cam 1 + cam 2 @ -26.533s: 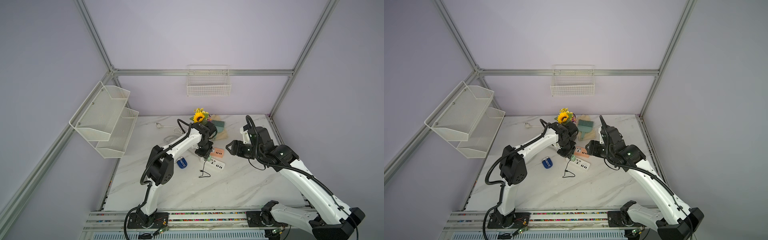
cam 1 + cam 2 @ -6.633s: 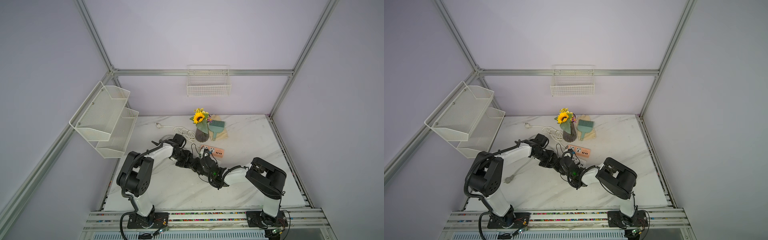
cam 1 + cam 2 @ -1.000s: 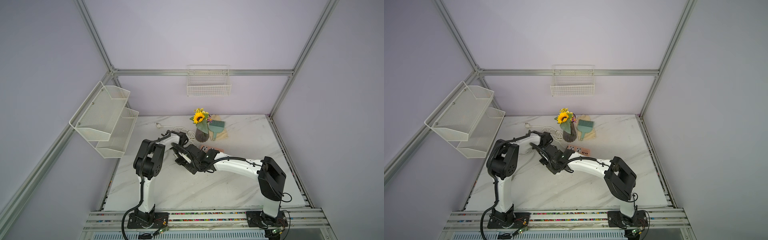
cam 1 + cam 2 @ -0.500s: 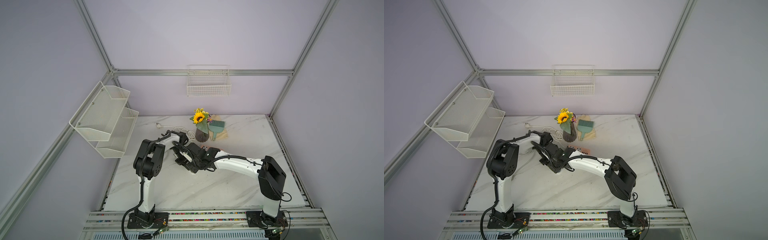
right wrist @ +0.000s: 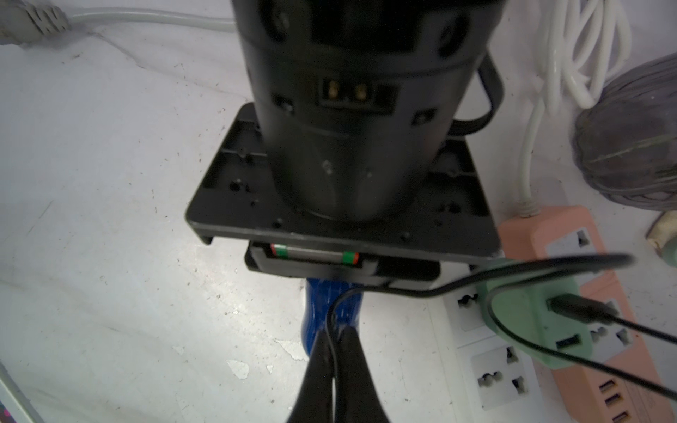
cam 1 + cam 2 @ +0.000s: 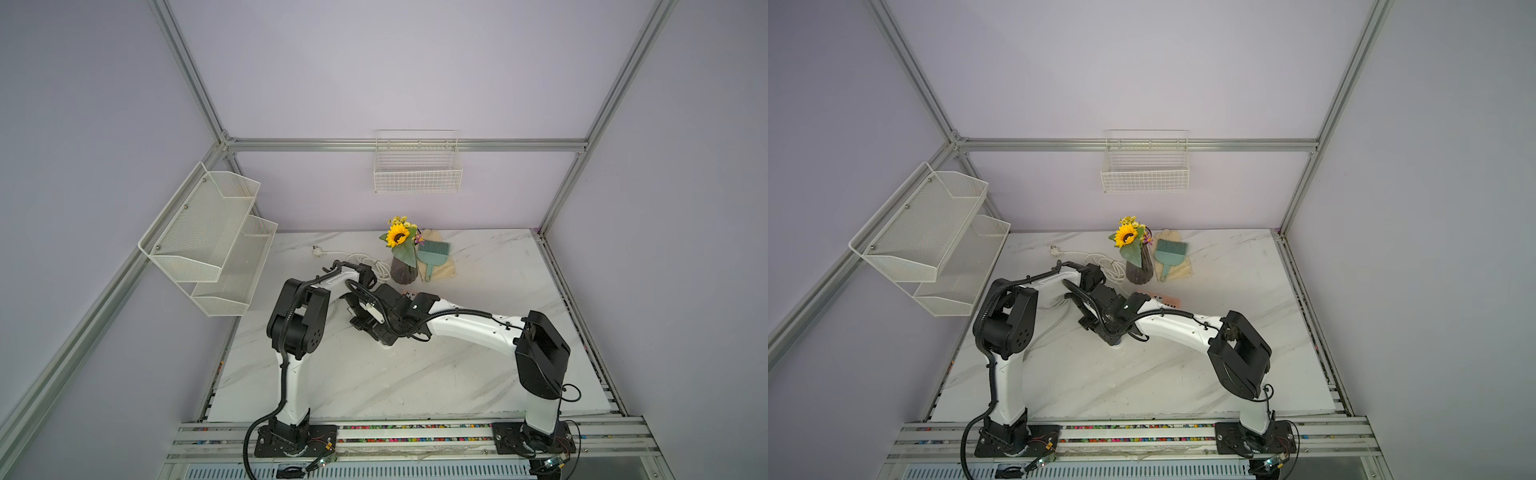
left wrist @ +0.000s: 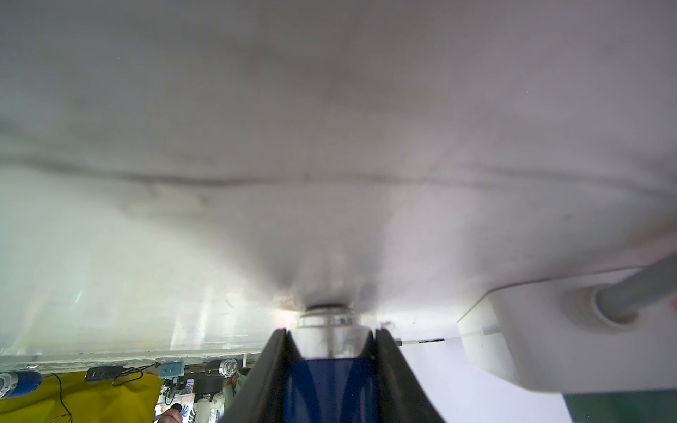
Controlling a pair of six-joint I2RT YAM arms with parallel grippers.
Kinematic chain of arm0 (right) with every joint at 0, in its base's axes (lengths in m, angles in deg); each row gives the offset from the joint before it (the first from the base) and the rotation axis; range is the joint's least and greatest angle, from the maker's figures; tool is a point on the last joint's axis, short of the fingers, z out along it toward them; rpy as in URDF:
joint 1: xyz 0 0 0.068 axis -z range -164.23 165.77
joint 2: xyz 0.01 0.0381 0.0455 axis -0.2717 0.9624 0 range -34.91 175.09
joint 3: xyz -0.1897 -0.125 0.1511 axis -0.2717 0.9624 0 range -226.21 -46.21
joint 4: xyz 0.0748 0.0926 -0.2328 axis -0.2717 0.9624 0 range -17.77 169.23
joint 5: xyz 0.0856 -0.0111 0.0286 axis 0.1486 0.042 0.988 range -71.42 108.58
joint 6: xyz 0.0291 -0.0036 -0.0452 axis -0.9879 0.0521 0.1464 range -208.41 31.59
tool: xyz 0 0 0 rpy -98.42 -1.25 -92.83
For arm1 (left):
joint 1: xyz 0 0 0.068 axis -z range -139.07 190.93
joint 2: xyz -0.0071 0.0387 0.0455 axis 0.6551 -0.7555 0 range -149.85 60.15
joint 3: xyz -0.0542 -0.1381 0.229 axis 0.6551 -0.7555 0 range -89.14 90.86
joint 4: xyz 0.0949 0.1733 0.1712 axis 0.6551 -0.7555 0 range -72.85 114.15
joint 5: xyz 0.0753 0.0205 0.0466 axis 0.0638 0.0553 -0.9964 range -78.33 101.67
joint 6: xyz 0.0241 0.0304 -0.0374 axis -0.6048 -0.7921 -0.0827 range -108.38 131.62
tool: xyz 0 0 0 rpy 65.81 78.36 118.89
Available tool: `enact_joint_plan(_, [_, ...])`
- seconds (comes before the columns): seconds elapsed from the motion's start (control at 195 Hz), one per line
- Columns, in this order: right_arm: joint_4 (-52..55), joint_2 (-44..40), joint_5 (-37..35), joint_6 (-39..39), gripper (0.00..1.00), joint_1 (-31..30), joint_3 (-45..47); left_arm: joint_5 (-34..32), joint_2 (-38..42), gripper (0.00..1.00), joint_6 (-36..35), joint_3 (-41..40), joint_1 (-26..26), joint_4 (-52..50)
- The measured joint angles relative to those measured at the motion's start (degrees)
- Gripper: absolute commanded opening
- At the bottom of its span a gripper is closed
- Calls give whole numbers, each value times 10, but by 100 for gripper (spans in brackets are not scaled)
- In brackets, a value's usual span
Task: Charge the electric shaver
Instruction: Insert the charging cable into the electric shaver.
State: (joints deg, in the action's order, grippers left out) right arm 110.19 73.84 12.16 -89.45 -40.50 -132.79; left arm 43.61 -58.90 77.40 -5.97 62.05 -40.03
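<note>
Both grips hold unchanged over the last second. My right gripper (image 5: 335,338) is pinched fully closed on the black charging cable (image 5: 577,308), tips at the electric shaver (image 5: 315,318); my left gripper (image 7: 329,340) clamps its blue body. Judgement: plug insertion in hand, seating unconfirmed. Cable's other end sits in the mint-green adapter (image 5: 524,329) on the white power strip (image 5: 491,377). My left arm (image 5: 351,146) hides the joint; pink strip (image 5: 542,234) and vase (image 5: 630,146) crowd alongside.
</note>
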Motion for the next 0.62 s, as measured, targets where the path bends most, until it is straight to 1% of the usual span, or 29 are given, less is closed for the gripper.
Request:
enact_joint_plan(0.154, [4, 9, 1, -2, 0, -2, -13, 0, -1, 18, 0, 2, 0, -2])
enact_joint_plan(0.615, [4, 12, -2, -13, 0, -5, -12, 0, -4, 18, 0, 6, 0, -4])
